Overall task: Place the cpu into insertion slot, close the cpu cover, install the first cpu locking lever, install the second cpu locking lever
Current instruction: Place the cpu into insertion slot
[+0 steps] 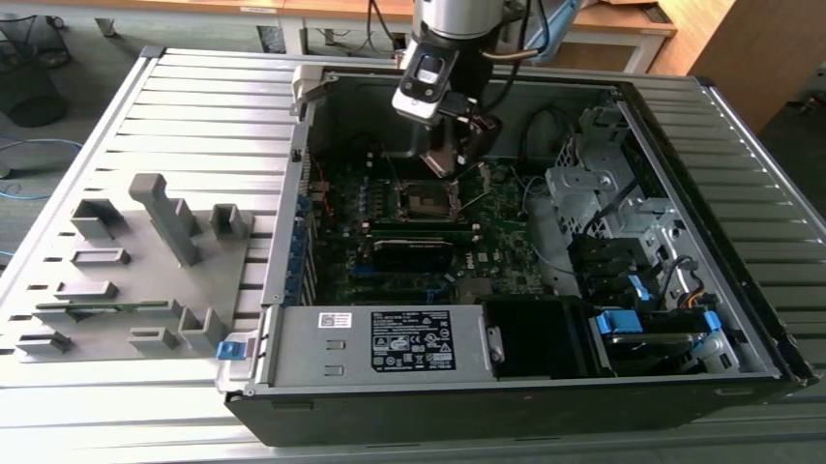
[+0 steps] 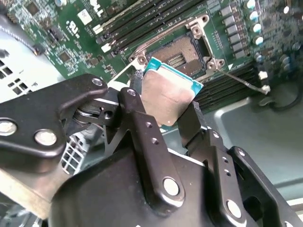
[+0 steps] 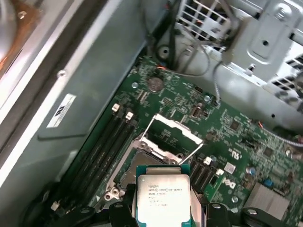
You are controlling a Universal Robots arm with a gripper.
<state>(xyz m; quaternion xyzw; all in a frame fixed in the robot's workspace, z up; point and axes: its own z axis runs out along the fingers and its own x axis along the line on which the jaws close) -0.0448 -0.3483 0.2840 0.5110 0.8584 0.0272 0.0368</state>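
One cpu (image 3: 163, 198) sits clamped in the tool (image 3: 163, 213). Its lettered metal top shows in the first wrist view. In the second wrist view, the two black fingers (image 2: 137, 118) press on opposite edges of the chip.

- **Position:** the cpu is held above the insertion slot (image 3: 127, 174), just off to one side and apart from it, not seated. In the first wrist view the chip overlaps the slot's near edge.
- **Slot:** the dark recess is bare inside its metal rim.
- **Cover:** the cpu cover (image 3: 171, 135) stands swung up and open, on the edge of the slot away from the tool.
- **Lever:** a thin lever rod (image 2: 246, 81) angles away from one corner of the slot.
- **Surroundings:** long black memory slots (image 3: 106, 142) flank the slot on both sides.

In the exterior view, the arm (image 1: 458, 19) reaches down into the open computer case (image 1: 761, 329), and the tool hangs just above the slot. The case lies on a slatted worktop (image 1: 193, 97). A grey fixture block (image 1: 142, 251) stands well apart from the slot, towards the exterior view's left.
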